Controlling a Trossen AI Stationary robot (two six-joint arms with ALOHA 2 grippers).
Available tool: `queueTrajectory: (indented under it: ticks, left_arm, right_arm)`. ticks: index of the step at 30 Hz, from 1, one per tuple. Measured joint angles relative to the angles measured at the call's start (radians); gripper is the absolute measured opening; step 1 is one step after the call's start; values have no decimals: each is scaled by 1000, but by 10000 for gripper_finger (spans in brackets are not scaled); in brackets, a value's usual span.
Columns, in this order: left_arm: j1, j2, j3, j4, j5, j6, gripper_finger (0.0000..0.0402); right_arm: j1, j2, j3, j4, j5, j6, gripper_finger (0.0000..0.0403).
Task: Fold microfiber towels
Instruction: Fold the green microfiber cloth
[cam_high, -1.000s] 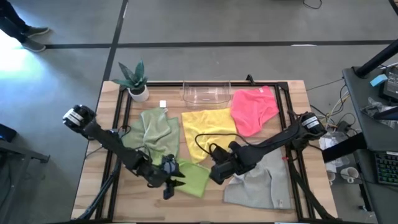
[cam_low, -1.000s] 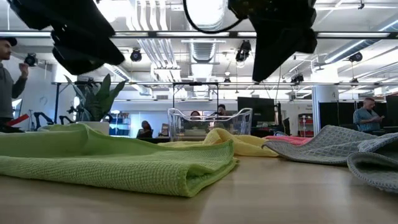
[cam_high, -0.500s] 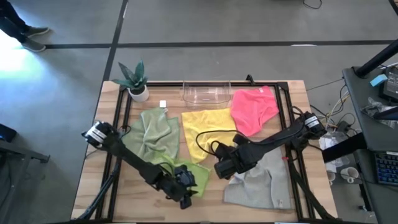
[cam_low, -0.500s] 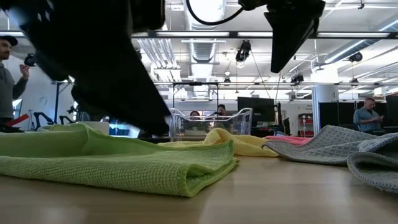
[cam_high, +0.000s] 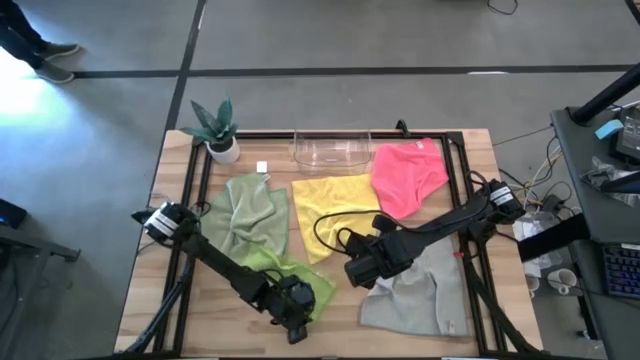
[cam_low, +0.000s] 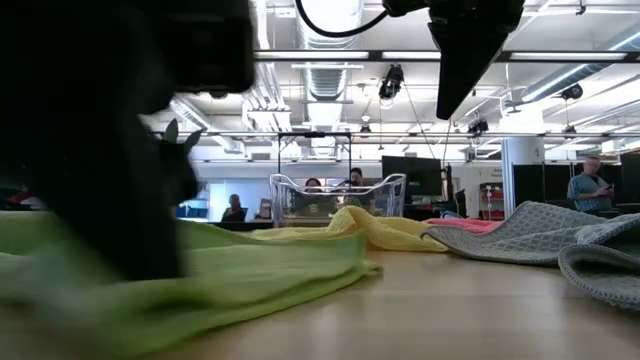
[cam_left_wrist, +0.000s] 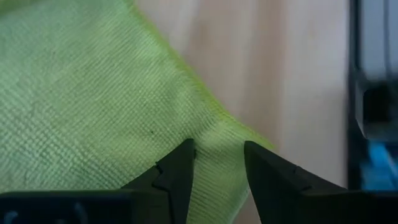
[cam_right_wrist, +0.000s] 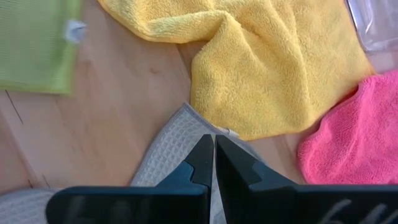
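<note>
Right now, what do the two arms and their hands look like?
Both arms are dark, slim and jointed, each with a pale silver-grey joint near its base. The left hand and right hand are black, with two flat, angular fingers tapering to blunt tips. A black cable loops over the right arm near its wrist. No markings show.

Four cameras, one table

The high view looks straight down on the whole table (cam_high: 200, 290). The low view sits at tabletop height, facing level across into the room. Each wrist view looks closely down past its own fingers. The lime green towel (cam_high: 300, 278) shows in all four (cam_low: 260, 275) (cam_left_wrist: 81, 106) (cam_right_wrist: 34, 46); the yellow towel (cam_high: 335, 205) in three (cam_low: 385, 232) (cam_right_wrist: 273, 68).
</note>
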Motion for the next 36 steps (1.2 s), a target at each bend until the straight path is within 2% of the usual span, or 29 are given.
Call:
queueTrajectory:
  ticks: [5, 13, 20, 26, 32, 36]
  left_arm:
    - [-45, -38, -2, -162, 139, 84, 99]
    - [-74, -145, -14, -383, 229, 155, 69]
    - [-76, -175, -10, -258, 237, 160, 68]
    - [-76, -175, -9, -240, 239, 156, 68]
    - [-73, -176, 3, -251, 299, 116, 98]
    - [-65, -178, 17, -306, 419, 45, 144]
  right_arm:
    - [0, 0, -3, 3, 0, 1, 9]
    - [0, 0, -4, 8, 0, 2, 9]
    - [-3, 0, -5, 12, 0, 16, 9]
    - [-3, 0, -5, 22, 1, 2, 9]
    - [-2, 0, -5, 64, -3, -63, 10]
    - [-2, 0, -5, 113, -55, -103, 27]
